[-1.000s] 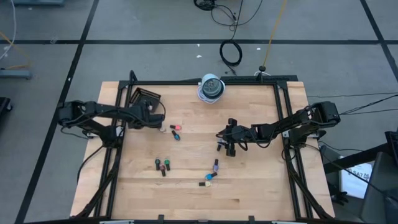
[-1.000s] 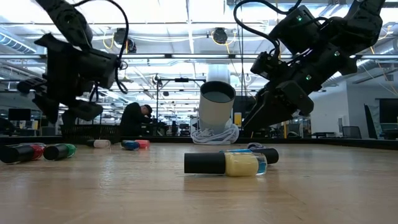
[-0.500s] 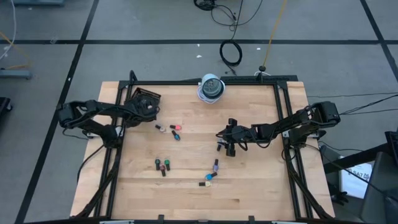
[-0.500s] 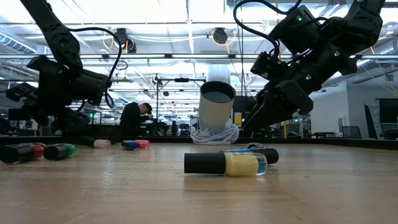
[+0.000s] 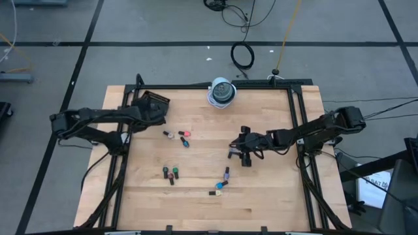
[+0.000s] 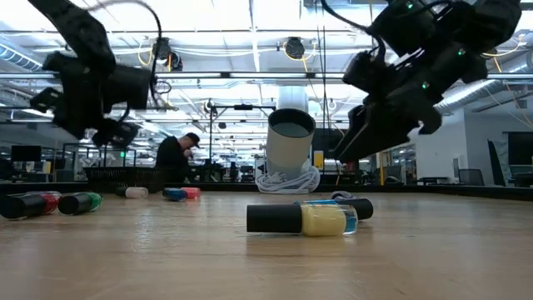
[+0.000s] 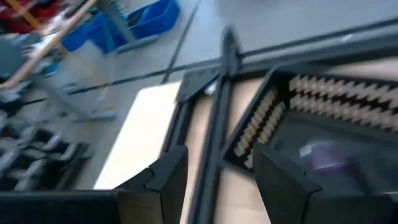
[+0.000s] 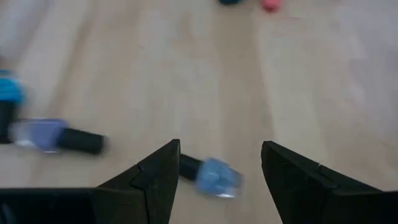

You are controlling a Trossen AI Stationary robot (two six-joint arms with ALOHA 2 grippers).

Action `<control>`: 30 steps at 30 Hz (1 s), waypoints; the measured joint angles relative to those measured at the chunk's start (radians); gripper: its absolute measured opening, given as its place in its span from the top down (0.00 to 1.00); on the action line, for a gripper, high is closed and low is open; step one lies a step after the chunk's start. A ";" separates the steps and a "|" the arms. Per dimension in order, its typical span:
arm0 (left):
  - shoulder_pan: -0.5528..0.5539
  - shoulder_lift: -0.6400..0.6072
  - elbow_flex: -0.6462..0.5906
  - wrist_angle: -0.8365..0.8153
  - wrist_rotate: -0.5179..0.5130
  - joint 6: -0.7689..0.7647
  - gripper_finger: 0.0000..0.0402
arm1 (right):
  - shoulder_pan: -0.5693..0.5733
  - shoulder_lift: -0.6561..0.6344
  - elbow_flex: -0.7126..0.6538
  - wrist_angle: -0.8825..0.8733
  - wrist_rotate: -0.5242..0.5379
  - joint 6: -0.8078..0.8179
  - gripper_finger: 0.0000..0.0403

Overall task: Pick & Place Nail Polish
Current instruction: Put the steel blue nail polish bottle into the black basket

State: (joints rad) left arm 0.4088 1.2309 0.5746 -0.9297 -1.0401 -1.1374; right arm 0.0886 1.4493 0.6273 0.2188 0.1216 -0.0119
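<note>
Nail polish bottles point(image 5: 171, 174) lie scattered on the wooden table point(image 5: 274, 196): three near the left middle, another three point(image 5: 185, 137) farther back, a yellow one point(image 6: 321, 219) toward the front. One blue bottle point(image 8: 214, 175) lies just ahead of the right gripper point(image 8: 217, 168), jaws wide, nothing held. Left gripper point(image 7: 214, 174) hovers over the black tray point(image 7: 329, 124) at the back-left corner, jaws apart, empty; a purple bottle point(image 7: 320, 155) rests inside the tray.

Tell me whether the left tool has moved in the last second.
Yes. In the high view the left tool has pulled back from the bottles mid-table toward the black tray at the far left corner.
</note>
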 joint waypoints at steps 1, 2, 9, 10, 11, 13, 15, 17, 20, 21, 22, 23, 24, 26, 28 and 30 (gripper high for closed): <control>-0.018 -0.027 0.011 0.000 0.000 0.014 0.55 | 0.007 0.001 0.002 0.000 -0.018 -0.005 0.47; -0.035 -0.051 0.020 0.002 0.003 0.029 0.55 | 0.014 0.009 0.002 0.002 -0.022 -0.017 0.47; -0.162 -0.197 0.048 0.119 0.061 0.110 0.55 | 0.003 0.066 0.003 -0.007 0.063 -0.137 0.47; -0.177 -0.208 0.048 0.146 0.074 0.126 0.55 | -0.006 0.068 0.003 -0.009 0.090 -0.155 0.47; -0.190 -0.217 0.048 0.170 0.088 0.140 0.55 | -0.017 0.068 0.002 -0.011 0.104 -0.169 0.47; -0.215 -0.223 0.048 0.218 0.108 0.177 0.55 | -0.038 0.068 0.003 0.007 0.092 -0.186 0.47; -0.234 -0.222 0.048 0.263 0.137 0.219 0.55 | -0.060 0.068 0.003 0.031 0.017 -0.188 0.47; -0.244 -0.222 0.048 0.306 0.168 0.261 0.55 | -0.077 0.079 0.003 0.061 -0.063 -0.183 0.48; -0.254 -0.222 0.048 0.377 0.209 0.315 0.55 | -0.092 0.100 0.004 0.093 -0.155 -0.182 0.51; -0.256 -0.222 0.048 0.400 0.218 0.331 0.55 | -0.096 0.110 0.003 0.113 -0.176 -0.181 0.52; -0.258 -0.222 0.048 0.426 0.227 0.348 0.55 | -0.098 0.121 0.005 0.127 -0.179 -0.182 0.53; -0.260 -0.222 0.048 0.447 0.234 0.365 0.55 | -0.100 0.130 0.005 0.126 -0.179 -0.183 0.54; -0.262 -0.222 0.048 0.465 0.238 0.381 0.55 | -0.102 0.140 0.005 0.119 -0.179 -0.182 0.55; -0.264 -0.221 0.048 0.496 0.242 0.407 0.55 | -0.103 0.161 0.005 0.106 -0.179 -0.167 0.57; -0.264 -0.222 0.048 0.515 0.249 0.427 0.55 | -0.103 0.165 0.006 0.088 -0.181 -0.144 0.59; -0.264 -0.221 0.048 0.521 0.256 0.441 0.55 | -0.104 0.166 0.006 0.060 -0.209 -0.114 0.60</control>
State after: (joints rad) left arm 0.1452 1.0096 0.6224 -0.4090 -0.7845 -0.6967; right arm -0.0151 1.6154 0.6334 0.2784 -0.0878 -0.1264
